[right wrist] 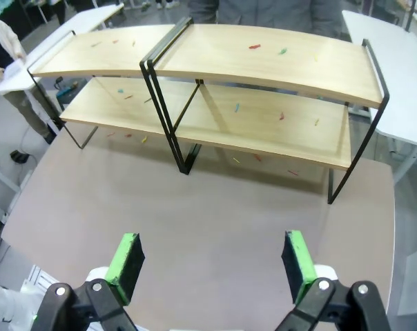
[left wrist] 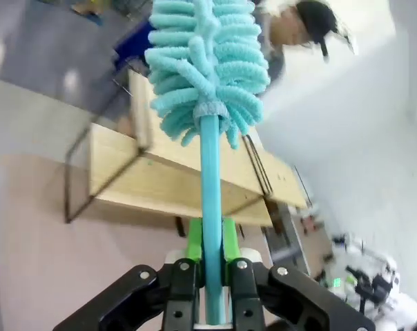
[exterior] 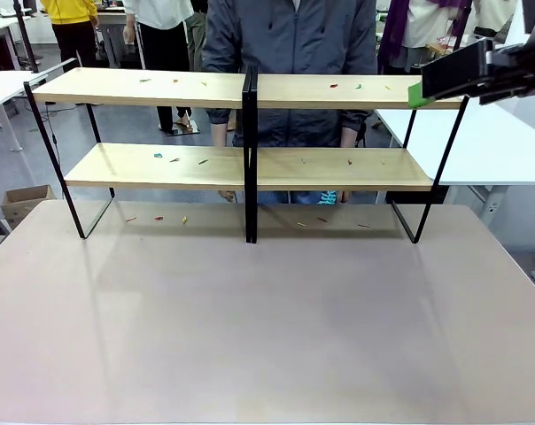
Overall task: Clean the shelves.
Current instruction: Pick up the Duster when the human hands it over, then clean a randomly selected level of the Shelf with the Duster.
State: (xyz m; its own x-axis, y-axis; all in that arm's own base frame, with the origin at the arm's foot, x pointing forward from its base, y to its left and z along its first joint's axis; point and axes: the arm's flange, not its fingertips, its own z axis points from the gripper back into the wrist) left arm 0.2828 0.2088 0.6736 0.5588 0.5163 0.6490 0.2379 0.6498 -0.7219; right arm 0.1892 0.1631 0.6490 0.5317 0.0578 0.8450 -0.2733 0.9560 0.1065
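Note:
The shelves (exterior: pixel 250 168) stand at the far side of the tabletop: two long light-wood boards on a black frame with a central divider. Small coloured scraps (exterior: pixel 173 159) lie on both boards and on the table beneath. In the left wrist view, my left gripper (left wrist: pixel 210 276) is shut on the handle of a teal fluffy duster (left wrist: pixel 205 62), which points up with the shelves (left wrist: pixel 174 183) beyond it. My right gripper (exterior: pixel 418 91) hovers high by the top board's right end. Its green pads (right wrist: pixel 129 258) stand wide open with nothing between them, in front of the shelves (right wrist: pixel 264 58).
A person in a grey jacket (exterior: pixel 290 44) stands right behind the shelves. The brownish-pink tabletop (exterior: pixel 267 319) stretches toward me. White tables stand at the right (exterior: pixel 480 142) and far left (exterior: pixel 2 84). A cardboard box (exterior: pixel 24 202) sits on the floor at left.

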